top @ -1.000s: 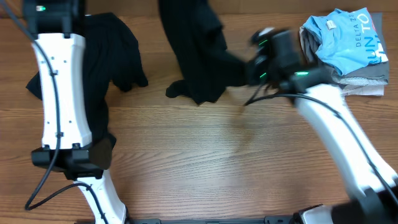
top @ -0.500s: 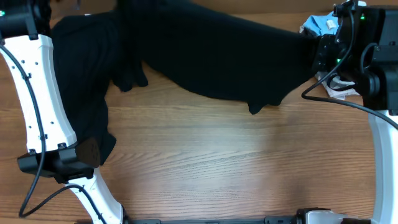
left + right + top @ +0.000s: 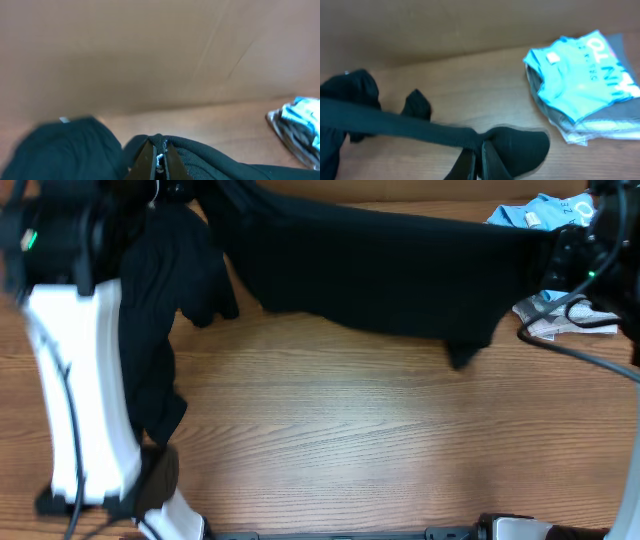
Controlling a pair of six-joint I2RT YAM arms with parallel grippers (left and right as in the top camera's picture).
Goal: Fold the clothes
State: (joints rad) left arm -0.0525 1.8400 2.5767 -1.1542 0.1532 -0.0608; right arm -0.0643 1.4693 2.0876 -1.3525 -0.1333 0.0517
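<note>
Item 1: stretched black garment (image 3: 380, 275). Pulled taut in a wide band across the far side of the table (image 3: 340, 440), held up at both ends, lower edge sagging to a point towards the right. No logo or lettering can be made out.

Item 2: second black garment (image 3: 165, 300). Crumpled heap at the far left of the table, partly under the left arm (image 3: 80, 380), just beside the left end of item 1.

Left gripper (image 3: 158, 157): jaws pinched together on a fold of the stretched black garment, at its left end.

Right gripper (image 3: 479, 161): jaws closed tight on a bunched edge of the same garment, at its right end.

Item 3: light-blue shirt (image 3: 580, 77). Printed lettering, folded, at the far right corner, topping a pile of grey garments (image 3: 592, 131).
</note>
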